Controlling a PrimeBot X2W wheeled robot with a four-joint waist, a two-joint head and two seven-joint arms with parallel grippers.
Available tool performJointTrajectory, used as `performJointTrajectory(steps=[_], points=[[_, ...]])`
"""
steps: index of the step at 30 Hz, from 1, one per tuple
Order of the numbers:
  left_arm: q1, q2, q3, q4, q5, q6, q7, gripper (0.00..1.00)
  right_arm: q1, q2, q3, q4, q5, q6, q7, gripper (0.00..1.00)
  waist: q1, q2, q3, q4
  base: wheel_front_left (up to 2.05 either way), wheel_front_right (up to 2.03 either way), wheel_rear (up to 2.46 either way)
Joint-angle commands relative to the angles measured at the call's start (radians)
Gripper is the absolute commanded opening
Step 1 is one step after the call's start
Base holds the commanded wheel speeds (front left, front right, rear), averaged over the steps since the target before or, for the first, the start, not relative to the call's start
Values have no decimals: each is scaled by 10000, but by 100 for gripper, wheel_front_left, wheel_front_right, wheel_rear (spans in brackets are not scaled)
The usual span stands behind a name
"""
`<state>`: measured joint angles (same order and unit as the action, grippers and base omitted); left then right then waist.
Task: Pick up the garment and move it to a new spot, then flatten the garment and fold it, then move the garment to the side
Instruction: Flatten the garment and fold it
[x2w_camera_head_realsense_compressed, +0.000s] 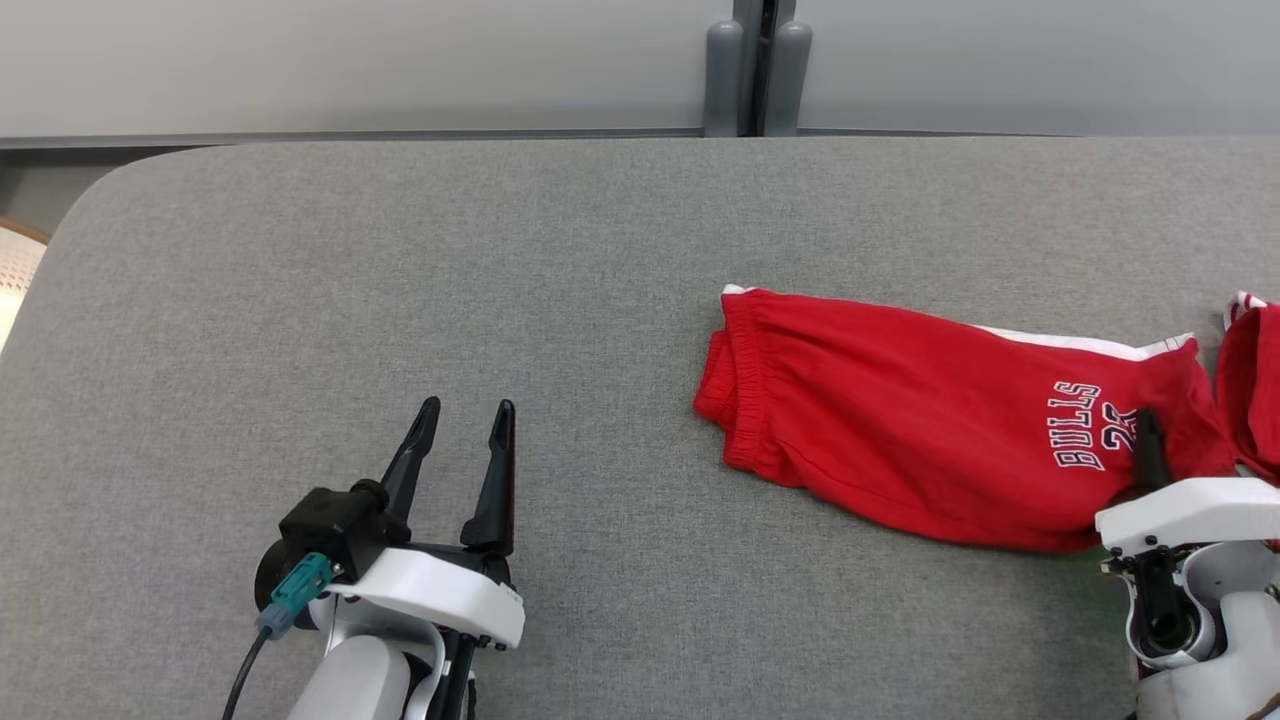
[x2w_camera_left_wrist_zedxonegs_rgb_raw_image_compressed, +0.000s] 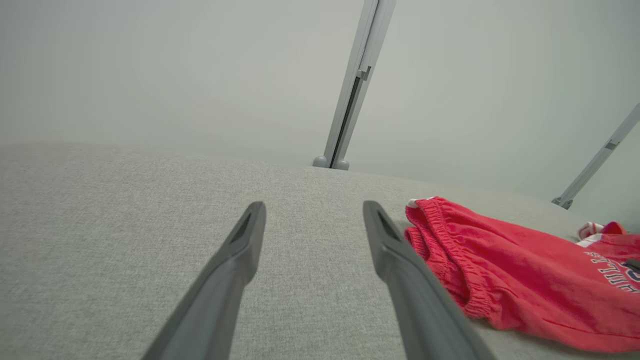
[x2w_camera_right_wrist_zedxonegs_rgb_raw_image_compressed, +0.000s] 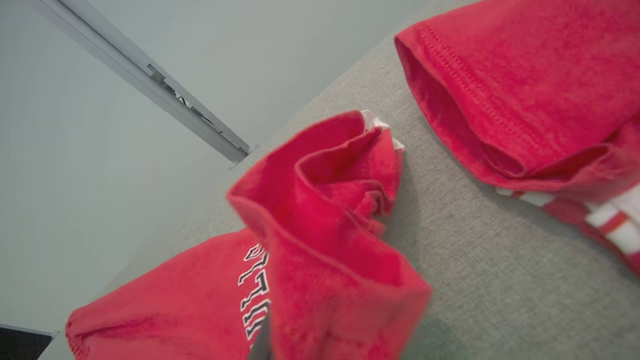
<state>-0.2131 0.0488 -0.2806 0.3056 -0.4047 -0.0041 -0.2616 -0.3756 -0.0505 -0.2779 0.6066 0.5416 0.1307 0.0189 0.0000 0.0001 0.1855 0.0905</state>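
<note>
As its two dark fingers close flat together on a fold of cloth, the right gripper (x2w_camera_head_realsense_compressed: 1146, 428) pinches the leg-hem end of the red shorts (x2w_camera_head_realsense_compressed: 900, 420) just beside the white "BULLS" lettering (x2w_camera_head_realsense_compressed: 1078, 425), at about 4 o'clock in the head view. The wrist view shows the fabric bunched and puckered up over the finger. The shorts lie on the right half of the grey padded table (x2w_camera_head_realsense_compressed: 400, 250), their gathered waistband (x2w_camera_head_realsense_compressed: 735, 380) pointing to 9 o'clock and a white side stripe (x2w_camera_head_realsense_compressed: 1080, 345) along the far edge. More red cloth (x2w_camera_head_realsense_compressed: 1255, 385) lies at 3 o'clock, near the pinched hem; whether it is the other leg or a separate piece cannot be told. The left gripper (x2w_camera_head_realsense_compressed: 467, 407) hovers at 7 o'clock, well apart from the shorts, fingers spread wide and holding nothing. The garment looks light, soft and limp, so a one-point pinch would likely let it hang and trail. The thick elastic waistband seems the firmer hold for the free hand, and the sewn hems the better corners for flattening and folding.
</note>
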Motion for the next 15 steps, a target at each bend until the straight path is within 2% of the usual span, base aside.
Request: performJointTrajectory(steps=[1, 8, 15], points=[[62, 40, 12, 57, 93, -41, -44, 100, -185, -7, 317, 118, 588, -2, -145, 0, 0, -1, -143, -105, 0, 0, 0], [165, 42, -66, 107, 123, -84, -44, 100, -396, -9, 1409, -163, 1148, -2, -721, 0, 0, -1, -355, 135, 0, 0, 0], [290, 37, -25, 142, -507, -50, -44, 100, -399, -11, 2492, -825, 1624, -2, -979, 0, 0, -1, -512, 567, 0, 0, 0]])
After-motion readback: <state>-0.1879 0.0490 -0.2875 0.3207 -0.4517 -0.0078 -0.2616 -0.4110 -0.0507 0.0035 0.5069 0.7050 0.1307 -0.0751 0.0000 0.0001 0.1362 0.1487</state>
